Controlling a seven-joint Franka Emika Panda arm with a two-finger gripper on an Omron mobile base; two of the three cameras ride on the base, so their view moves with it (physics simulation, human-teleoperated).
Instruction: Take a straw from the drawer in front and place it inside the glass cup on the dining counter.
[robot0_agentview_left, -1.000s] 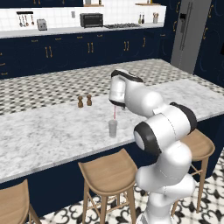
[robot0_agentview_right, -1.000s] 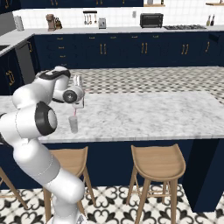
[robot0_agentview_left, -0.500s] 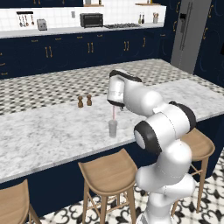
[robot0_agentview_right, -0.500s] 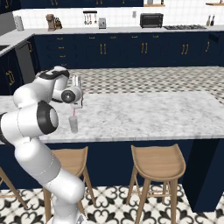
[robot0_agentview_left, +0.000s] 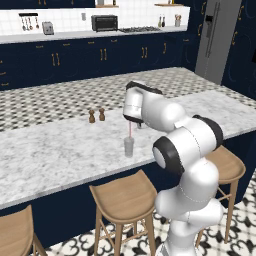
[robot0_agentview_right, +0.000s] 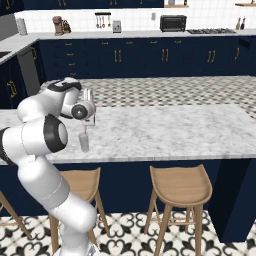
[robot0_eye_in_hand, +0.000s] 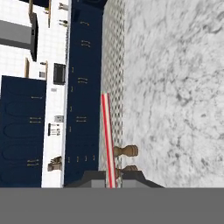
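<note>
The glass cup (robot0_agentview_left: 129, 146) (robot0_agentview_right: 83, 142) stands on the dining counter (robot0_agentview_left: 60, 150) (robot0_agentview_right: 165, 132) near its front edge. Directly above it my gripper (robot0_agentview_left: 131, 120) (robot0_agentview_right: 86, 122) (robot0_eye_in_hand: 112, 179) is shut on the pinkish-red straw (robot0_agentview_left: 130, 130) (robot0_agentview_right: 85, 131) (robot0_eye_in_hand: 107, 135). The straw hangs nearly upright, and its lower end reaches the cup's mouth. I cannot tell how far it goes inside. In the hand view the straw runs straight out from between the two dark fingertips (robot0_eye_in_hand: 94, 177).
Two small brown shakers (robot0_agentview_left: 97, 115) (robot0_eye_in_hand: 126, 152) stand on the counter behind and to the left of the cup. Wooden stools (robot0_agentview_left: 125, 195) (robot0_agentview_right: 180, 182) line the counter's near side. Navy cabinets (robot0_agentview_left: 100, 57) run along the far wall.
The hand has barely shifted. The straw stays held upright over the cup.
</note>
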